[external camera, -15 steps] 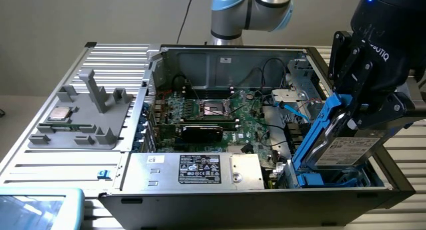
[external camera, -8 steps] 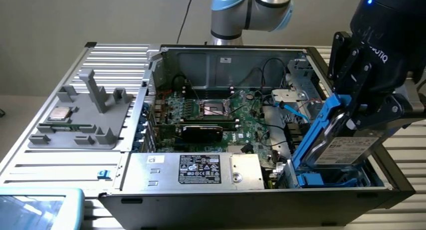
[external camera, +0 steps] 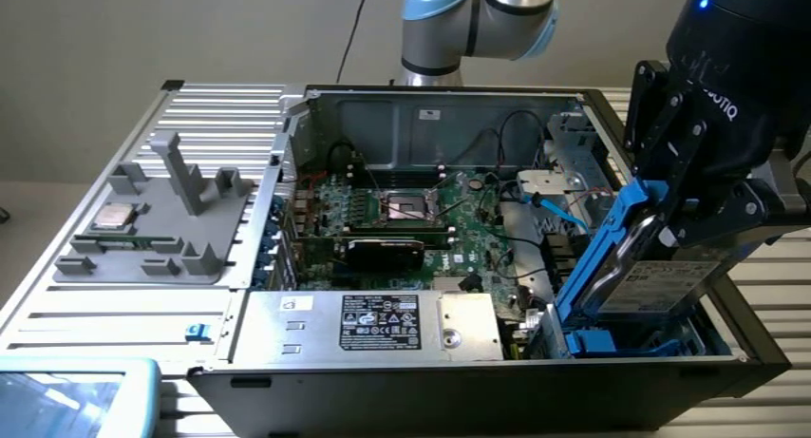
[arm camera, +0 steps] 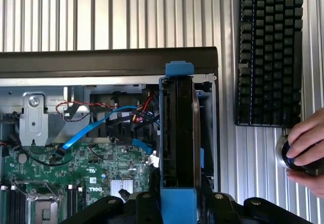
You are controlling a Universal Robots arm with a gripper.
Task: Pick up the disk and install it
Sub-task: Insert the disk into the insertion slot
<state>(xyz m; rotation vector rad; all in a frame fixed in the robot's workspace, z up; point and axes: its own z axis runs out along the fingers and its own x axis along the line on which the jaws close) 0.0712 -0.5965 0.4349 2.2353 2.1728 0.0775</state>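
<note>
Black gripper [external camera: 675,219], jaws clamped on flat silver-grey metal hard drive [external camera: 652,281] with white label and bright blue plastic rails, drive steeply tilted, lower end inside open black computer case [external camera: 507,386] at the exterior view's right, beside green motherboard [external camera: 431,219]

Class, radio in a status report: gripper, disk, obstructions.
Gripper shut on the disk. Disk tilted, lower end inside the case. Blue cable close beside.

Disk [external camera: 652,281], silver-grey metal with a white printed label, framed by bright blue rails, stood on edge, tilted, gripped from above, hung over the near corner of the open computer case [external camera: 507,390], exterior view's right.
</note>
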